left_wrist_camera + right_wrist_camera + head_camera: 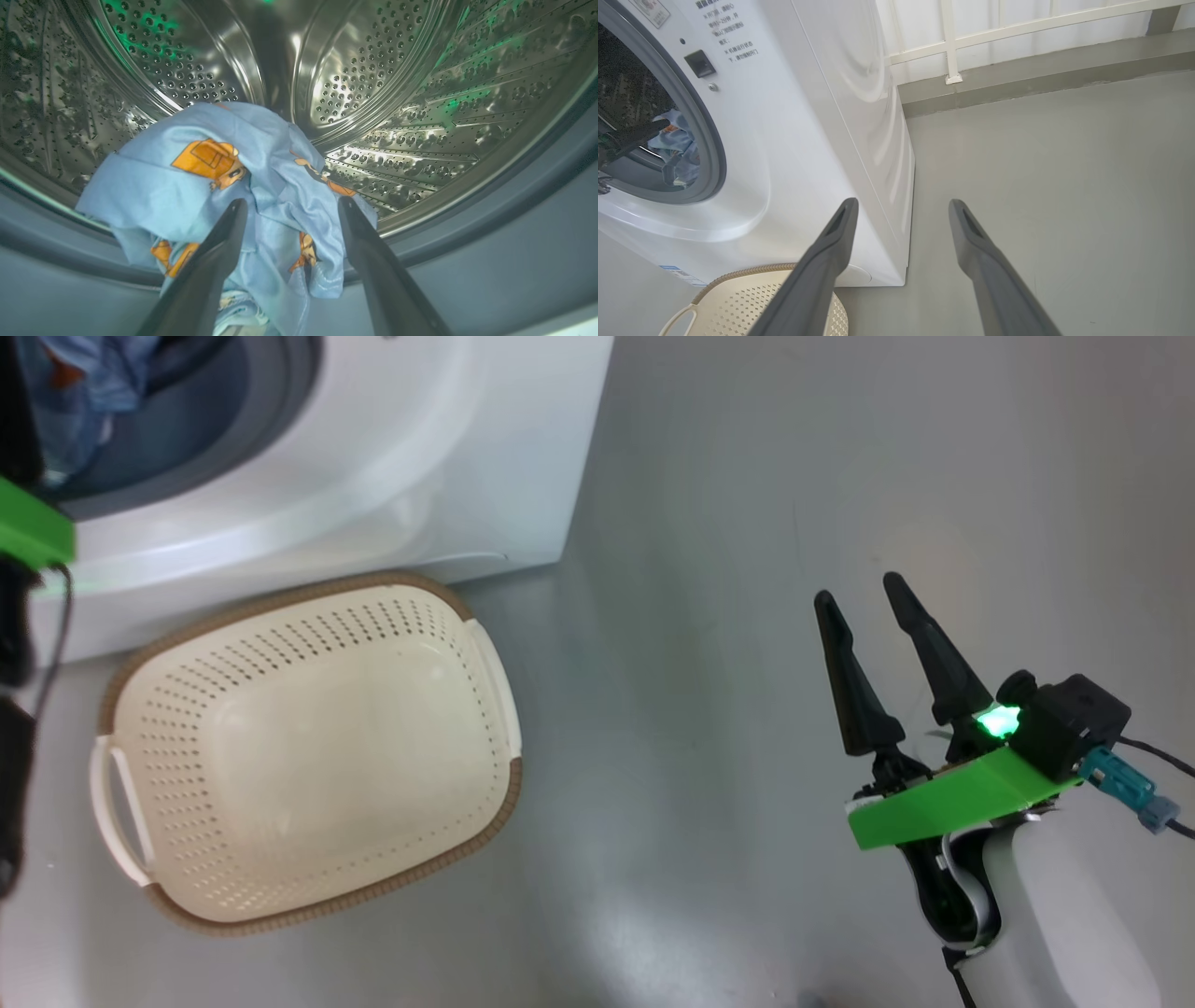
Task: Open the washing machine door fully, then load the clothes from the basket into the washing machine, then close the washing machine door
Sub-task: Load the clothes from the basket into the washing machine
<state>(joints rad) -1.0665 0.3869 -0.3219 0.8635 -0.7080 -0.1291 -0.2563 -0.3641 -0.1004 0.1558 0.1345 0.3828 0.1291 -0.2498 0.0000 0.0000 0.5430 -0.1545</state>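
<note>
The white washing machine (373, 448) stands with its mouth uncovered; its door is out of view. My left gripper (293, 201) reaches into the steel drum (373, 70), open, and its fingers (640, 138) straddle the light blue clothes (196, 186) with orange prints. The clothes (84, 383) lie on the drum's lower lip and hang a little over the grey rubber ring (514, 224). On the floor in front of the machine sits the cream basket (280, 635) with nothing in it. My right gripper (859, 592) hovers open over the floor to the basket's right, holding nothing.
Grey floor (728, 616) stretches to the right of the machine. A white railing (952, 42) on a low grey curb (1017, 88) runs behind it. The basket (738, 298) lies just below my right gripper's (902, 203) left finger in the right wrist view.
</note>
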